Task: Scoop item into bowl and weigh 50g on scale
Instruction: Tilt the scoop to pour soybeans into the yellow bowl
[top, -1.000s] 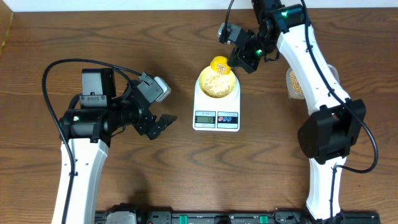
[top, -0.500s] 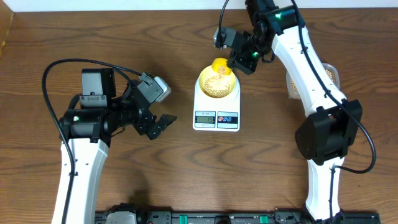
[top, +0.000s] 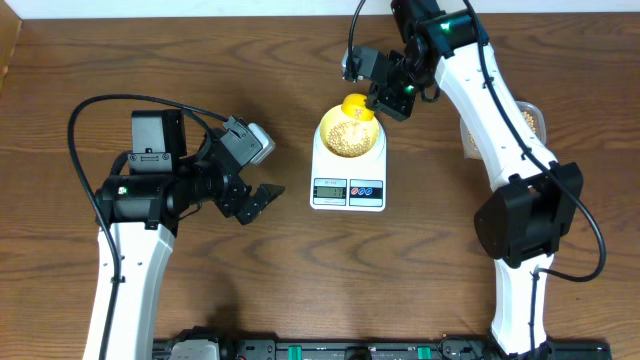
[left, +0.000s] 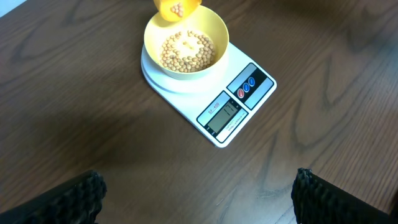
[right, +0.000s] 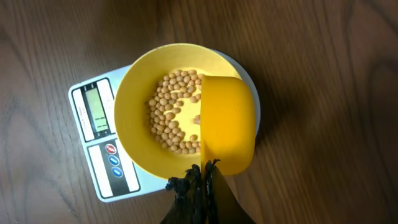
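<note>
right gripper (right: 199, 179) clamped on the yellow scoop (right: 227, 124), tipped over the bowl (right: 130, 87) on the scale (right: 93, 163), beans (right: 171, 112) inside. tip too fast and it could overshoot the target, or beans bounce out. left gripper (top: 258, 199) hangs wide apart, empty.

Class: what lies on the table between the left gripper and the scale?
Nothing: only bare wooden table separates the left gripper from the scale, as the overhead and left wrist views both show.
</note>
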